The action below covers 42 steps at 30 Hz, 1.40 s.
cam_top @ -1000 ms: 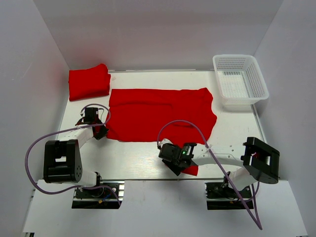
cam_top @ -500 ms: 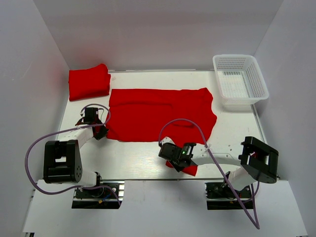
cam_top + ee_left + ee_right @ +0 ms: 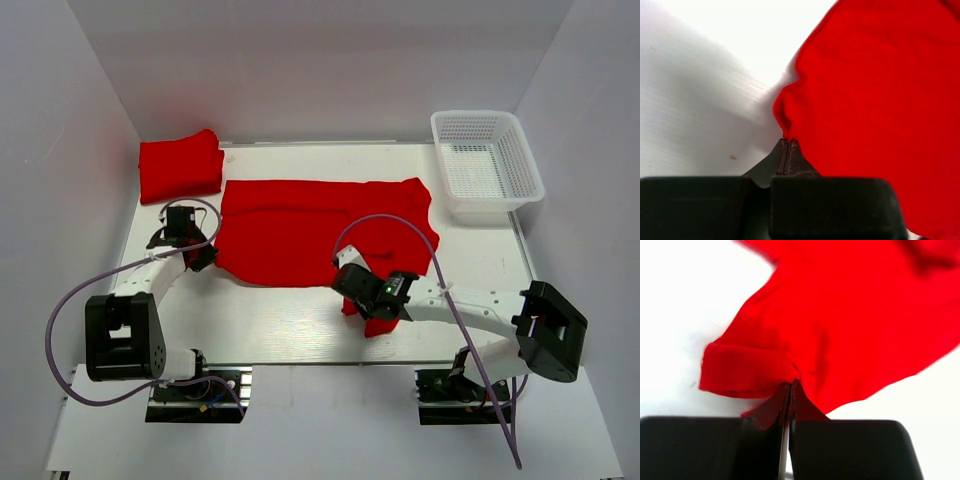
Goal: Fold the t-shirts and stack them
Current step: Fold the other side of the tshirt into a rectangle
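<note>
One red t-shirt [image 3: 320, 225] lies spread flat across the middle of the table. A second t-shirt [image 3: 180, 167] sits folded at the back left corner. My left gripper [image 3: 205, 258] is at the spread shirt's near left edge, shut on a pinch of that cloth [image 3: 840, 90], its jaws [image 3: 787, 142] pressed together. My right gripper [image 3: 358, 300] is at the shirt's near right part, shut on a bunched hem [image 3: 750, 367] that hangs from the closed tips [image 3: 791, 385]. A red fold [image 3: 375, 320] droops under it.
A white mesh basket [image 3: 487, 165] stands at the back right. White walls close in the table on the left, back and right. Both arm bases and their purple cables sit at the near edge.
My right gripper has shut on the shirt's near right corner and carried it away from the near edge, toward the spread shirt. The left gripper has shifted slightly toward the back.
</note>
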Motion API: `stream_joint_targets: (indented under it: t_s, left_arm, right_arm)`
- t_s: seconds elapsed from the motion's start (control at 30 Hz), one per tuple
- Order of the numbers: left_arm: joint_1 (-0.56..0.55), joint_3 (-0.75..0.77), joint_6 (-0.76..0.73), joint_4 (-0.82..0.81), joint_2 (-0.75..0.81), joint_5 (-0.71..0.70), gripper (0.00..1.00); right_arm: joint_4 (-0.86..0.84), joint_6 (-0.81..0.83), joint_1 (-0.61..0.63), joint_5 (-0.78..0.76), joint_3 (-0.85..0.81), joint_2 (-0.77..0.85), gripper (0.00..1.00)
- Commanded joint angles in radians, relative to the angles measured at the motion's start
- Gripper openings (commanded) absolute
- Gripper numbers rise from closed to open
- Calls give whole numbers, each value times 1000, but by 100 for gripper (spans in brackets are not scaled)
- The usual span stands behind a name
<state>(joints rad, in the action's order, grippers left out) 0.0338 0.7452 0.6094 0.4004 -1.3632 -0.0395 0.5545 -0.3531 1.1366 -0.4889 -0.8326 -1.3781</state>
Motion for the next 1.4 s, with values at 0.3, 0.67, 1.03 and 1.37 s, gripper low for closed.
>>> stream_joint_targets:
  t_s: [0.3, 0.67, 1.03, 1.37]
  left_arm:
    - [2, 151, 1, 20, -66, 41, 0]
    - [2, 324, 10, 20, -221, 21, 0]
    - [2, 436, 10, 19, -330, -19, 0]
    - [2, 519, 21, -11, -407, -28, 0]
  right_arm:
    - [-139, 305, -221, -143, -158, -38, 0]
    - [-268, 580, -393, -74, -276, -148, 0]
    - [-268, 666, -488, -82, -450, -277, 0]
    - [-246, 726, -557, -60, -606, -404, 0]
